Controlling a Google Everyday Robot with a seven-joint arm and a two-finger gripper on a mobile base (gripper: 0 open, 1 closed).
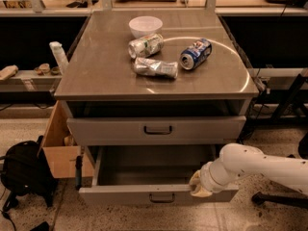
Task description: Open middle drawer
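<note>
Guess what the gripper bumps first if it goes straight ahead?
Probably the front panel of the open middle drawer: the gripper sits at its right end, pointing left; depth is unclear.

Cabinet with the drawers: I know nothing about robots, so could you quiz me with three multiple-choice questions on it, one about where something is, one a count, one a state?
1. Where is the gripper?
A. Raised high above everything.
B. At the front edge of the pulled-out drawer, right of its handle.
C. Out of sight.

2. How many cans lie on the cabinet top?
A. One.
B. Five.
C. Three.

3. What state is the drawer by the gripper in?
A. Pulled far out.
B. Shut.
C. Taken out entirely.

Answers:
1 B, the white arm ends at that drawer's front.
2 C, two silver and one blue, near the white bowl.
3 A, its grey inside shows.
</note>
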